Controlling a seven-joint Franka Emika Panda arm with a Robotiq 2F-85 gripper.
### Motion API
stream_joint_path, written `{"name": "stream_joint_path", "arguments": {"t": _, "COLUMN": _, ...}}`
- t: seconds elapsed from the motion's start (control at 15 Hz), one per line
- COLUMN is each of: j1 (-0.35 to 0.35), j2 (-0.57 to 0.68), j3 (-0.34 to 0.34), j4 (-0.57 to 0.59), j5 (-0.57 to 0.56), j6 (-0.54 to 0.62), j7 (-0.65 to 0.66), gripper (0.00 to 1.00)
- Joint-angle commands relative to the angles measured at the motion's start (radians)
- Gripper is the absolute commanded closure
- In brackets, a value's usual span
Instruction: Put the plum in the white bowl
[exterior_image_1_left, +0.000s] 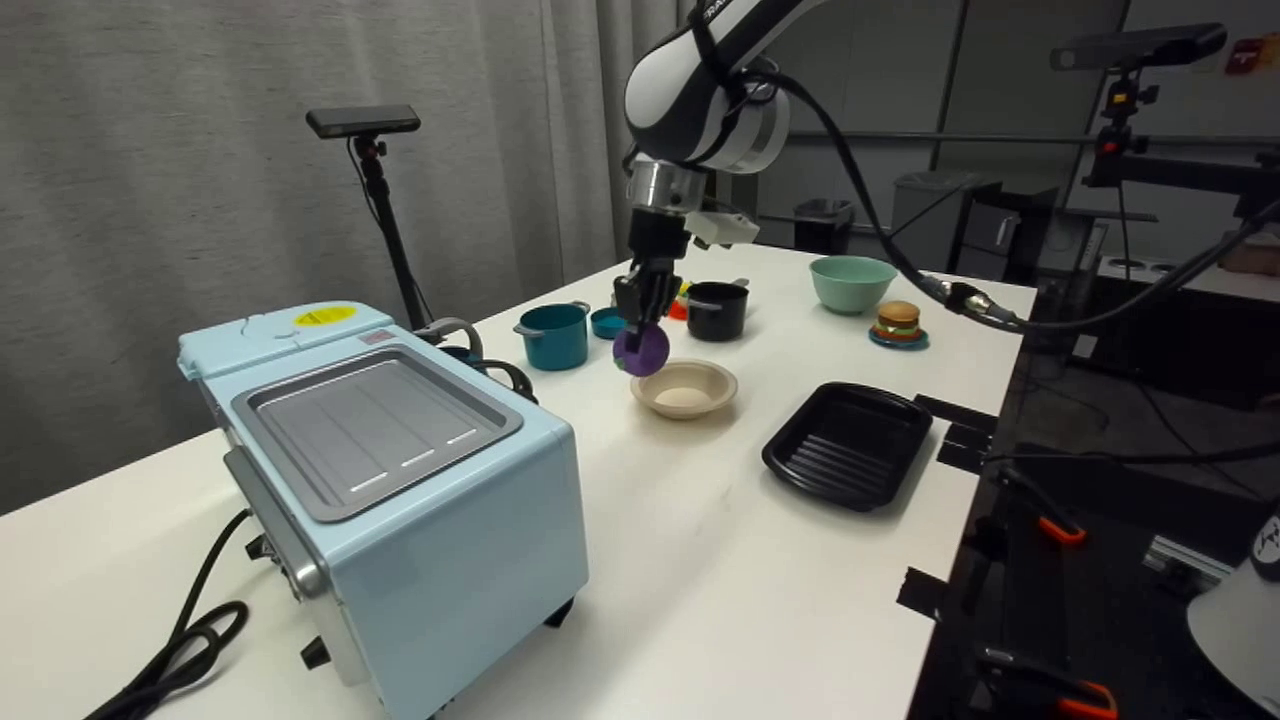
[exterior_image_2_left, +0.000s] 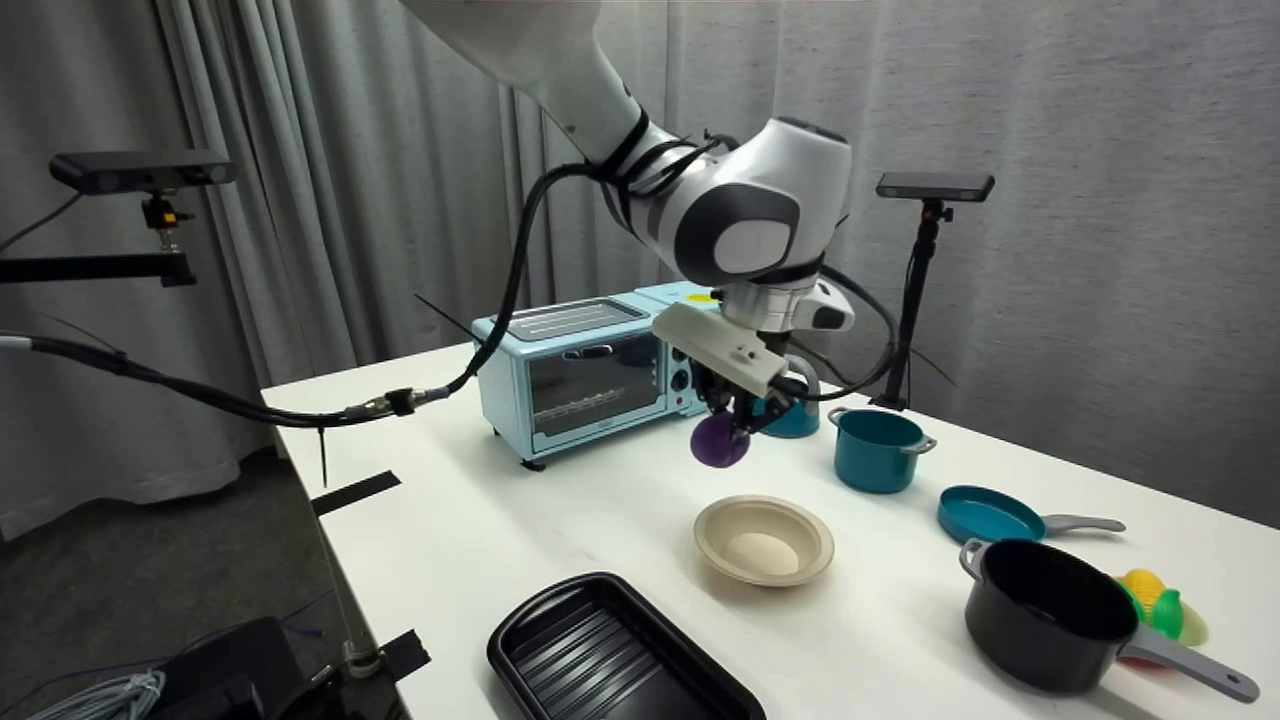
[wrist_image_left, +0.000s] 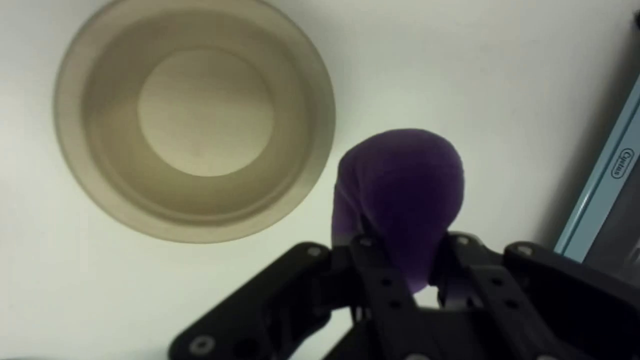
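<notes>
In an exterior view, a black ridged baking tray (exterior_image_2_left: 610, 655) lies close to the left edge of the bench (exterior_image_2_left: 450, 540), and a light-blue toaster oven (exterior_image_2_left: 600, 385) stands behind it, toward the far edge. Next comes the toy plum (exterior_image_2_left: 715, 442), held up off the bench, well in from its edges, on the oven side of the white bowl (exterior_image_2_left: 763, 555). I judge the carry to be in hand and nearly done: in the wrist view the plum shows just outside the bowl's rim. The next move seems to call for a short shift away from the oven until the plum is over the bowl, then lowering and release. The end effector (wrist_image_left: 414, 244) is narrowed onto the plum, a finger on either side of it, touching nothing else that I can see. Farther right stand a teal pot (exterior_image_2_left: 878, 465), near the far edge, and a black saucepan (exterior_image_2_left: 1040, 635), farther in from it.
</notes>
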Motion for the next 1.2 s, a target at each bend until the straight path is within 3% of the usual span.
{"name": "stream_joint_path", "arguments": {"t": 0.0, "j1": 0.019, "j2": 0.073, "j3": 0.014, "j4": 0.067, "j5": -0.006, "j6": 0.022, "j7": 0.038, "gripper": 0.94}}
{"name": "stream_joint_path", "arguments": {"t": 0.4, "j1": 0.026, "j2": 0.070, "j3": -0.036, "j4": 0.070, "j5": -0.108, "j6": 0.061, "j7": 0.100, "gripper": 0.94}}
{"name": "stream_joint_path", "arguments": {"t": 1.0, "j1": 0.050, "j2": 0.136, "j3": -0.092, "j4": 0.082, "j5": -0.271, "j6": 0.033, "j7": 0.248, "gripper": 0.94}}
{"name": "stream_joint_path", "arguments": {"t": 1.13, "j1": 0.048, "j2": 0.151, "j3": -0.093, "j4": 0.086, "j5": -0.282, "j6": 0.019, "j7": 0.265, "gripper": 0.51}}
